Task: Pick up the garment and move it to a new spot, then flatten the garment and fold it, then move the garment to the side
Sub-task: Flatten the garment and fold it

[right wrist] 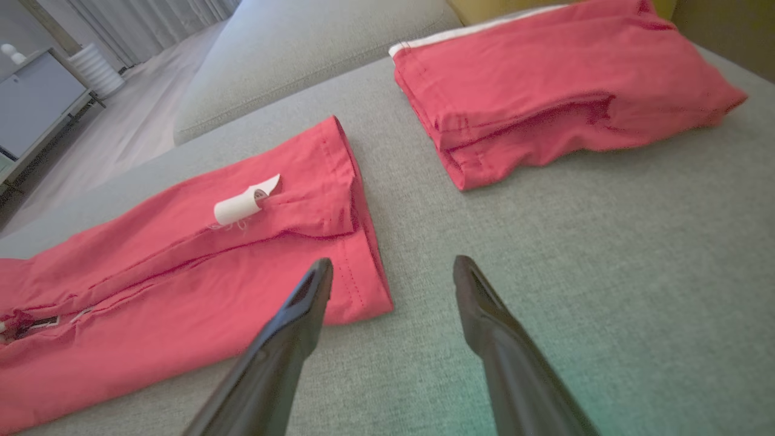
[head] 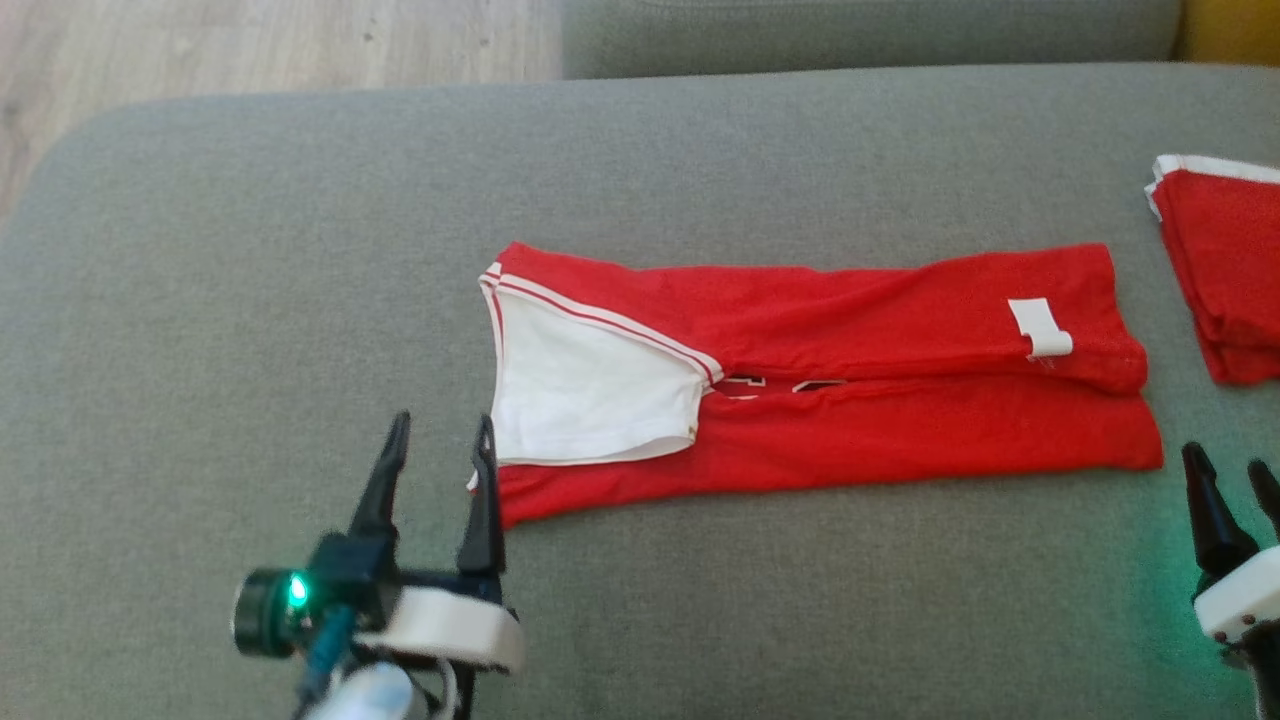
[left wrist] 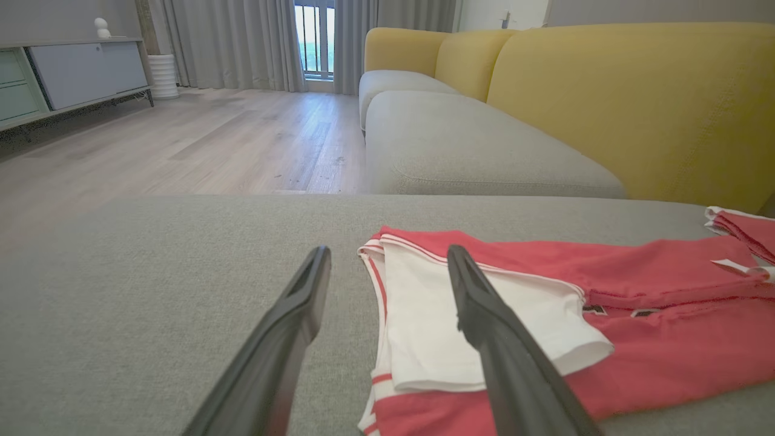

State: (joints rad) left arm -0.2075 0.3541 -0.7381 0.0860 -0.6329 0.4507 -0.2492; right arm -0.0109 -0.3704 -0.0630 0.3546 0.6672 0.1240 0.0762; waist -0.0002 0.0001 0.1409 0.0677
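Note:
The garment (head: pixel 860 380) is a red shirt with a white sleeve and white-striped trim, folded lengthwise into a long strip across the grey cushion (head: pixel 300 250). It also lies in the left wrist view (left wrist: pixel 636 339) and the right wrist view (right wrist: pixel 151 260). My left gripper (head: pixel 440 440) stands open at the strip's near-left corner, its right finger (left wrist: pixel 484 315) over the white sleeve edge, nothing held. My right gripper (head: pixel 1225 480) is open just off the strip's near-right corner (right wrist: pixel 363 303), empty.
A second red garment (head: pixel 1220 270), folded into a small stack, lies at the cushion's right edge (right wrist: pixel 563 103). Wooden floor (head: pixel 250 50) lies beyond the cushion's far-left corner. A yellow sofa back (left wrist: pixel 636 103) and another grey seat (left wrist: pixel 472 151) stand behind.

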